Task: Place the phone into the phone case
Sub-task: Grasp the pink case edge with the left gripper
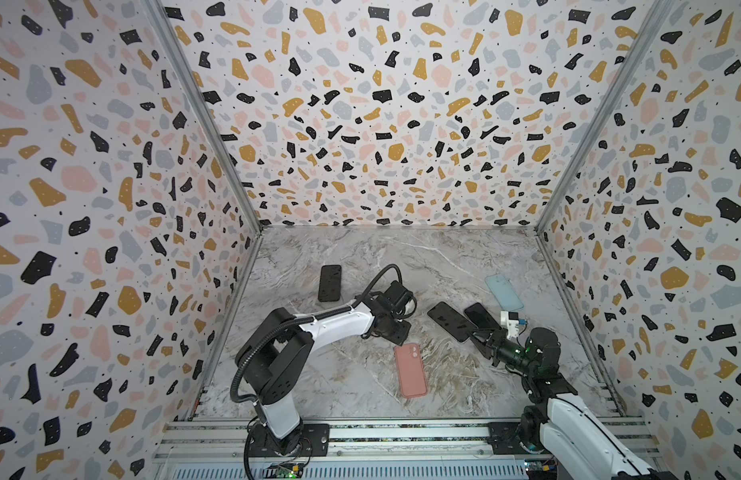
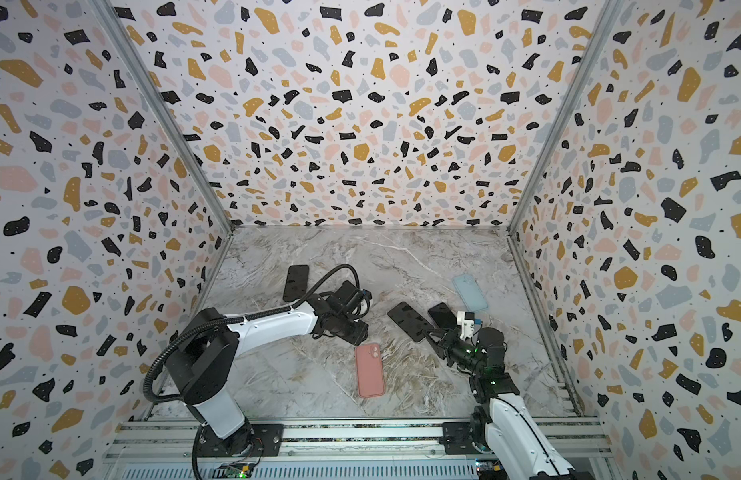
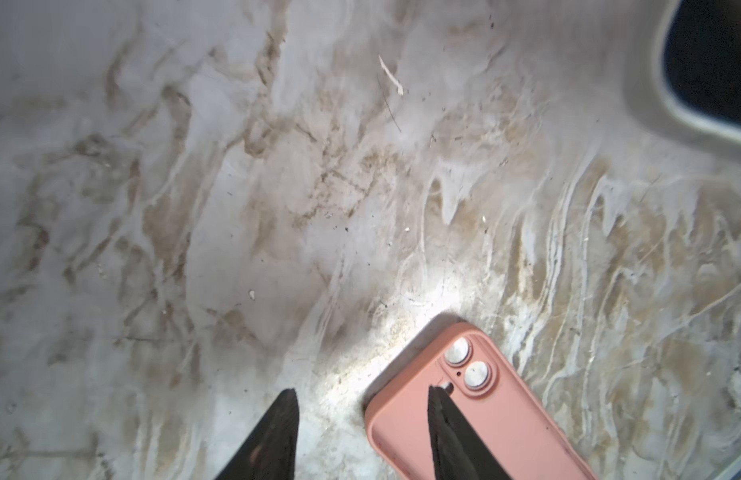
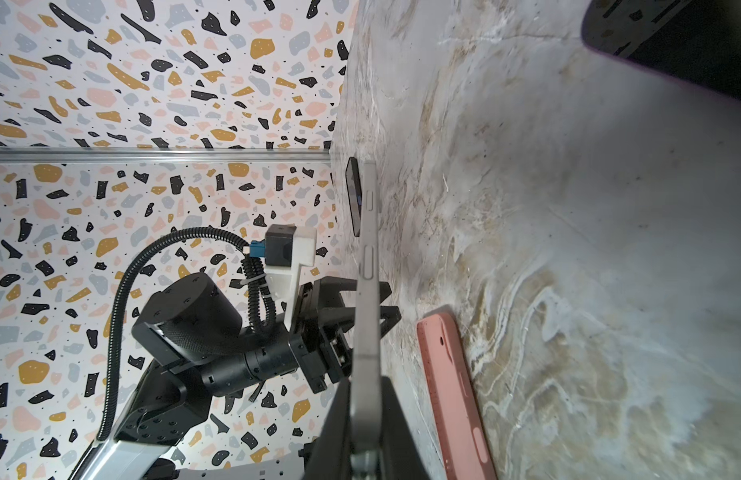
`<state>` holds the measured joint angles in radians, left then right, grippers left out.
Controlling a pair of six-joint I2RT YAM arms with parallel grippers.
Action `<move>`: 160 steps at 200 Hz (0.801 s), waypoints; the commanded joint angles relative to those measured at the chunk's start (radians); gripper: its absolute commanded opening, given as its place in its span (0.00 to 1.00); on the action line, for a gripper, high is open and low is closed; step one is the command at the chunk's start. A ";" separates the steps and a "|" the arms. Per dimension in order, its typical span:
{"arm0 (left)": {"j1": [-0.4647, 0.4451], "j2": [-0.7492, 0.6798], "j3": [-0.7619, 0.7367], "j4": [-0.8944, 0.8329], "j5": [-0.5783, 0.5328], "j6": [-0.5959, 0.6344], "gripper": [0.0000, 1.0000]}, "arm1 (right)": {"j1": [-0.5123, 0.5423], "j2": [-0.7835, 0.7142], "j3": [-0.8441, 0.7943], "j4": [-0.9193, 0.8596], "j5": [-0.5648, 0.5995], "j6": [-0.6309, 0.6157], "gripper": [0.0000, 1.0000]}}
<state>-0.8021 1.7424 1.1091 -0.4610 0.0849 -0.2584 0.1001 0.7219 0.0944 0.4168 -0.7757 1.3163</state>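
Note:
A pink phone case (image 1: 410, 370) (image 2: 369, 370) lies camera cut-outs up on the marble table. My left gripper (image 1: 396, 332) (image 3: 362, 389) hangs open over the case's far end, with one finger above the case (image 3: 485, 415) near its corner and the other above bare marble. My right gripper (image 1: 472, 334) (image 4: 366, 399) is shut on the near end of a dark, grey-edged phone (image 1: 448, 320) (image 2: 408, 321), held about level. In the right wrist view this phone (image 4: 366, 270) shows edge-on, beside the pink case (image 4: 452, 395).
A second dark phone (image 1: 481, 315) lies just right of the held one. A light blue case (image 1: 503, 291) sits at the back right and a black phone (image 1: 330, 283) at the back left. Speckled walls close in three sides of the table (image 1: 443, 257).

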 commanded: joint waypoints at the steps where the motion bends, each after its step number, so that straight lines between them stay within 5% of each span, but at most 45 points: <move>1: -0.023 0.020 0.033 -0.048 -0.065 0.061 0.51 | -0.004 -0.007 0.034 0.025 -0.025 -0.023 0.00; 67: -0.068 0.090 0.069 -0.054 -0.086 0.090 0.50 | -0.004 0.003 0.029 0.019 -0.031 -0.032 0.00; 160: -0.068 0.091 0.034 -0.047 -0.097 0.084 0.28 | -0.005 0.010 0.023 0.012 -0.034 -0.045 0.00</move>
<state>-0.8661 1.8408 1.1580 -0.5018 -0.0021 -0.1780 0.1001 0.7361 0.0940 0.3927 -0.7822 1.2949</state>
